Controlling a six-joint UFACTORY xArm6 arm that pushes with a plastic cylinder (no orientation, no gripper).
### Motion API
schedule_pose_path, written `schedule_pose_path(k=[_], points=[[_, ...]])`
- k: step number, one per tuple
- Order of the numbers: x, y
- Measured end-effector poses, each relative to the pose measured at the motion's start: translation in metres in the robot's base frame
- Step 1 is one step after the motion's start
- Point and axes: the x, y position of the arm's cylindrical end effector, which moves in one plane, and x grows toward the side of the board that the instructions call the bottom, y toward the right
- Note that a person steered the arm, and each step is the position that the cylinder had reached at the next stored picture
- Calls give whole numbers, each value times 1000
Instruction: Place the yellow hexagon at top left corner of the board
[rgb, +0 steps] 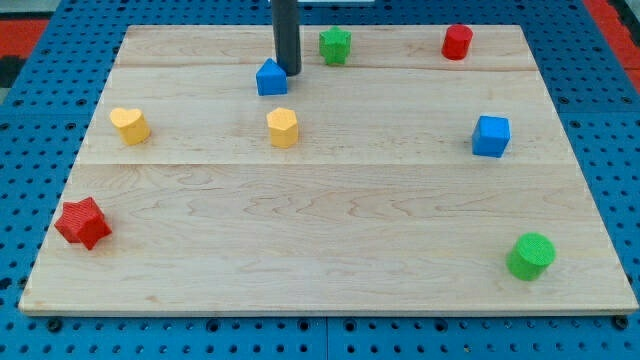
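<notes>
The yellow hexagon (283, 127) stands on the wooden board (330, 230), left of the middle, in the upper half. My tip (289, 72) is above it in the view, a short way off, right beside the right edge of a blue house-shaped block (271, 78). The rod comes down from the view's top. A yellow heart-shaped block (130, 124) lies to the left of the hexagon, near the board's left edge.
A green block (335, 45) and a red cylinder (457, 42) sit near the top edge. A blue cube (491, 136) is at the right, a green cylinder (530, 256) at the bottom right, a red star (82, 223) at the bottom left.
</notes>
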Motion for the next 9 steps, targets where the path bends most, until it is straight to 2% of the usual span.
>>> schedule_pose_path(k=[1,2,4,5,8,9], points=[[43,60],[80,56],[113,2],[73,-70],[-30,-149],[-27,-153]])
